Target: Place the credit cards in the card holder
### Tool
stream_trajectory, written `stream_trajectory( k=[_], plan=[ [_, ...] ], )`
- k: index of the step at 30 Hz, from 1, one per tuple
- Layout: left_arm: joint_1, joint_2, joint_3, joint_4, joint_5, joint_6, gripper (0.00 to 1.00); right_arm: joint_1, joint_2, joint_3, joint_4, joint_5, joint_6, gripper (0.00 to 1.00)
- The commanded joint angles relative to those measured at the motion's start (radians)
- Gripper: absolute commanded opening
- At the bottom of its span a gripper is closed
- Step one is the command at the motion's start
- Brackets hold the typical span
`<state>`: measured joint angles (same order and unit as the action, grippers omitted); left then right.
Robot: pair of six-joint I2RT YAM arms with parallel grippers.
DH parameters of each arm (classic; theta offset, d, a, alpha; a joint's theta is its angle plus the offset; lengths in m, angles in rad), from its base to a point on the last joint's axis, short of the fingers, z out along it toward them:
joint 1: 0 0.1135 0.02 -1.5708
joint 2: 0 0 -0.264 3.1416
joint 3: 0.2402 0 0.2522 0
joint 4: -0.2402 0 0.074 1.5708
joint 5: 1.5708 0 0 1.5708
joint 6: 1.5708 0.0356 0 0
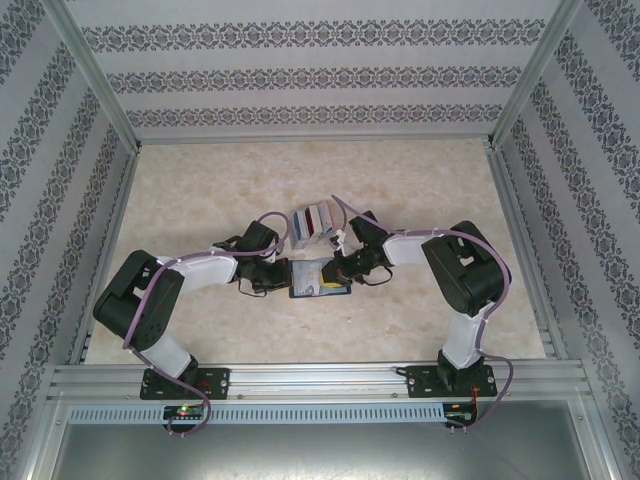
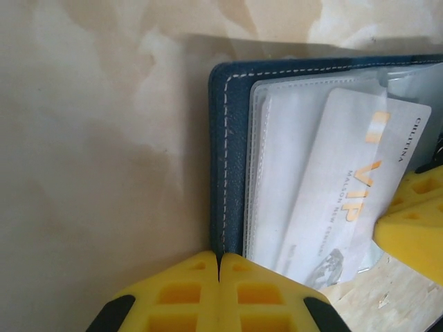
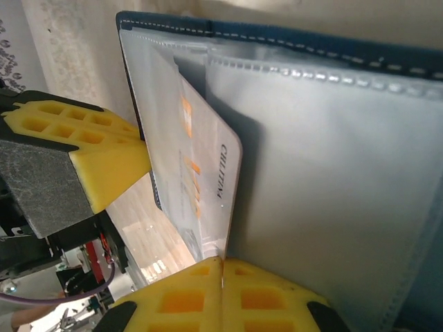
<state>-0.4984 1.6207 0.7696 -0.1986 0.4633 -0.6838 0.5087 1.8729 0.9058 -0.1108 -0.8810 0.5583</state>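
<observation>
Right pincer [image 3: 221, 273] clamps the credit card [image 3: 196, 176], stiff and slick I reckon, by its tail; left pincer [image 2: 220, 273] nips the limp card holder [image 2: 225, 173].

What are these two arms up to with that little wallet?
They are loading a card holder. The left arm's jaws are shut on the edge of the open navy holder, steadying it on the table. The right arm's jaws grip a white VIP card, slanted at the clear sleeves and not yet seated. A rack of coloured cards stands just behind.
</observation>
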Motion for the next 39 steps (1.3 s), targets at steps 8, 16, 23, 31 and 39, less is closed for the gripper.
stream_trajectory(
  k=[8,16,23,31,39],
  plan=[
    [-0.013,0.010,0.061,-0.110,-0.076,0.107,0.00,0.008,0.057,0.124,-0.308,0.013,-0.189,0.00],
    [-0.013,0.036,0.077,-0.102,-0.042,0.124,0.00,0.039,0.102,0.202,-0.334,0.027,-0.180,0.00],
    [-0.013,0.046,0.076,-0.088,-0.029,0.116,0.00,0.066,0.123,0.253,-0.301,0.038,-0.136,0.00],
    [-0.013,0.040,0.069,-0.073,-0.016,0.108,0.00,0.083,0.116,0.236,-0.244,0.061,-0.100,0.05],
    [-0.011,0.003,0.048,-0.082,-0.036,0.080,0.12,0.079,-0.003,0.180,-0.238,0.146,-0.094,0.23]
  ],
)
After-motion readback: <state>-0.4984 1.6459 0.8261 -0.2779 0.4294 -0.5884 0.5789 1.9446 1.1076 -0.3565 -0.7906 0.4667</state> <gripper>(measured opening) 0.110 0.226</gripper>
